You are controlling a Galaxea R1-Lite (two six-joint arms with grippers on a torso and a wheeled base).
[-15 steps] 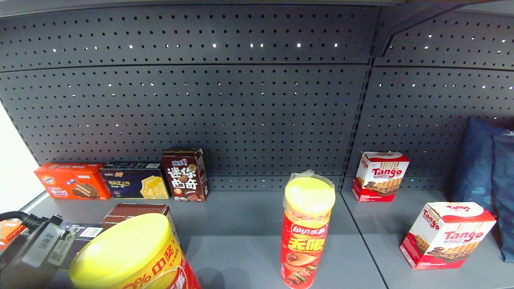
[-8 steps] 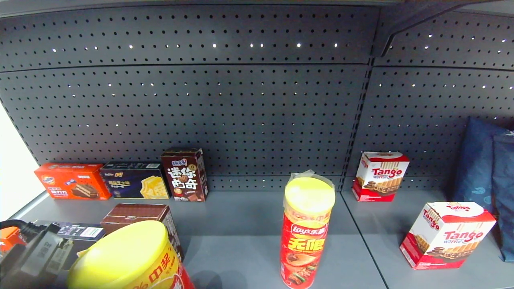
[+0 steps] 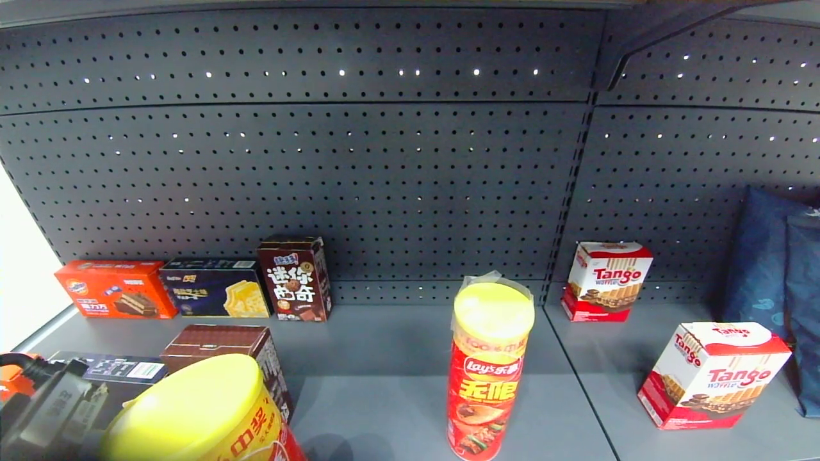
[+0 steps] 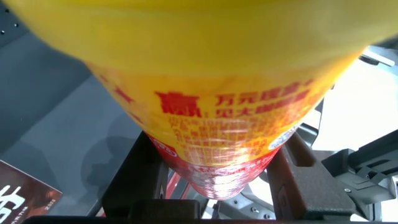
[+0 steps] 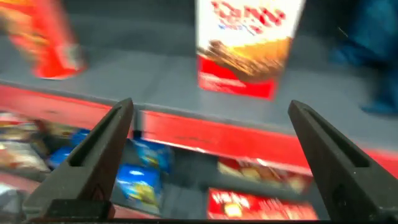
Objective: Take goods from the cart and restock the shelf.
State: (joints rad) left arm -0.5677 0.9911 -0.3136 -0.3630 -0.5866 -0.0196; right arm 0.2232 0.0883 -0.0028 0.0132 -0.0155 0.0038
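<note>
At the lower left, the left gripper was clamped on the chip can, which was held still over the front of the shelf. Its long axis stood near upright, yellow lid uppermost. Rightward, the right gripper hung before the shelf edge, fingers spread wide.

Grey metal shelf with a dark pegboard back, tiny light spots poking through the holes up top. Bright white glow at the left edge, slanted bracket upper right.
</note>
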